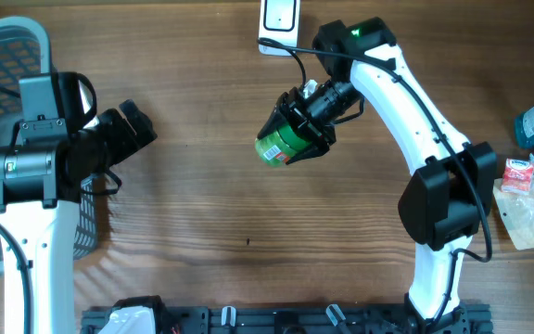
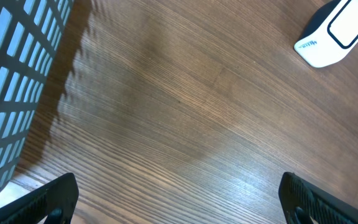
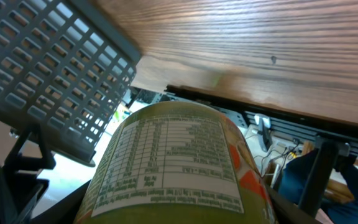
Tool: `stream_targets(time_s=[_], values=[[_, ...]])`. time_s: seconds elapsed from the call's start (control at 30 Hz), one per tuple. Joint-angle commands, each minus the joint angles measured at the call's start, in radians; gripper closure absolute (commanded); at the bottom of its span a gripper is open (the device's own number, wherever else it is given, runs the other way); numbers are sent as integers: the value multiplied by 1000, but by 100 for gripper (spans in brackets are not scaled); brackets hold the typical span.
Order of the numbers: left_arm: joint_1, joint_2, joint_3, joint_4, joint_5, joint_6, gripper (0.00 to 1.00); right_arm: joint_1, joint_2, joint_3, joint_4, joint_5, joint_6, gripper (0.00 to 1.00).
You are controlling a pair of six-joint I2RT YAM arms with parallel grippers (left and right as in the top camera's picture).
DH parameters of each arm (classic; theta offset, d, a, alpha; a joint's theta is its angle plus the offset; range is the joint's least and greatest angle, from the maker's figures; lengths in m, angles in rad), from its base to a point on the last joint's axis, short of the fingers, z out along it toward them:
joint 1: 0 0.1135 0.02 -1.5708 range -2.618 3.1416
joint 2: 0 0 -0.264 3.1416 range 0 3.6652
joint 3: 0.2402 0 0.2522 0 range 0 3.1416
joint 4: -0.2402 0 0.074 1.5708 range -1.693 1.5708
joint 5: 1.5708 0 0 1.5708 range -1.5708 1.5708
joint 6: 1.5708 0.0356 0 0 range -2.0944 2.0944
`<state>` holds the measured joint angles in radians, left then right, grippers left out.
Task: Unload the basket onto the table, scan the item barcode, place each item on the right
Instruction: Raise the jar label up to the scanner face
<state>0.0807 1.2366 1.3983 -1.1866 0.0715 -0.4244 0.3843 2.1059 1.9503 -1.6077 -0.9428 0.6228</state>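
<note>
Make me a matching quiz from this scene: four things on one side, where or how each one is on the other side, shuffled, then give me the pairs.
Things:
1. green can
2. white scanner
3. grey basket
4. left pincer

Place or state:
A. open, holding nothing
B. at the top edge of the overhead view, near the middle
C. gripped by the right pincer
D. at the left side of the overhead view

Pairs: 1-C, 2-B, 3-D, 4-A
</note>
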Motion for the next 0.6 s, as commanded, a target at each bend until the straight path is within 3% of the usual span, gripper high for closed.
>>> stream_targets(time_s=[0.0,0.13,0.37,0.57], values=[[7,-10,14,0,-18,-10,0,-5,-23,15,-1,-61,-24,46],[7,-10,14,0,-18,-10,0,-6,-23,15,95,119,-10,46],[7,-10,14,0,-18,-10,0,-23,-23,15,712,388,-45,39],[7,-10,14,0,-18,-10,0,-23,-23,15,1013,690,-148,38]])
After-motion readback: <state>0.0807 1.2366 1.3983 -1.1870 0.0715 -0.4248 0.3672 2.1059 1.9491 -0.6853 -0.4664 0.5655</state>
